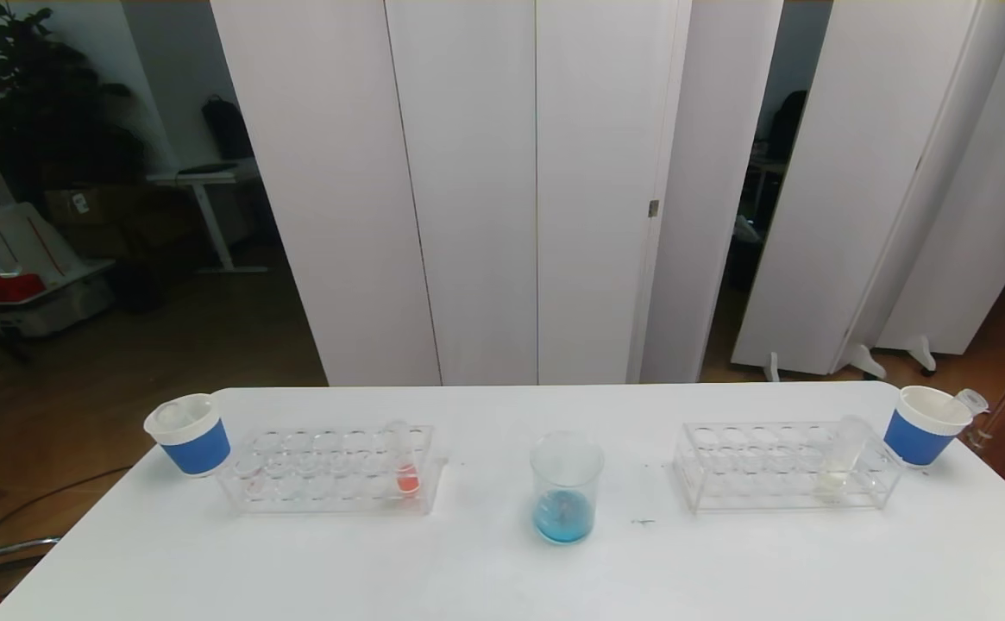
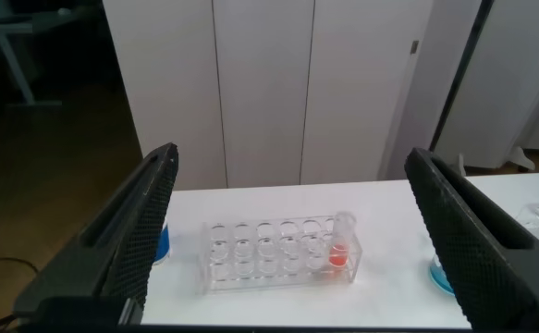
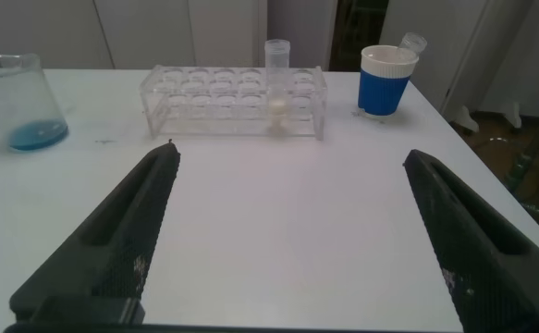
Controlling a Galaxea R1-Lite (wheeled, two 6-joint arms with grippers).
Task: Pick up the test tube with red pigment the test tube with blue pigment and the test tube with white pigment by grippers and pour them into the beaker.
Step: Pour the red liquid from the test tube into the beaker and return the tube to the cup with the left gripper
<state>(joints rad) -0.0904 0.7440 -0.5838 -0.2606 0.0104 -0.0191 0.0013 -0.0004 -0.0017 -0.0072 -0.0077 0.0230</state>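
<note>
The beaker (image 1: 564, 487) stands at the table's middle with blue liquid in its bottom; it also shows in the right wrist view (image 3: 15, 102). The red pigment tube (image 1: 405, 470) stands upright in the left clear rack (image 1: 329, 470), also in the left wrist view (image 2: 340, 248). The white pigment tube (image 1: 843, 455) stands in the right rack (image 1: 778, 466), also in the right wrist view (image 3: 276, 83). No tube holding blue liquid shows. My left gripper (image 2: 289, 157) is open and empty, well back from the left rack. My right gripper (image 3: 291, 155) is open and empty over bare table. Neither shows in the head view.
A blue paper cup (image 1: 190, 434) stands at the far left of the table. Another blue cup (image 1: 925, 424) stands at the far right with an empty clear tube (image 1: 970, 402) leaning in it. White folding panels stand behind the table.
</note>
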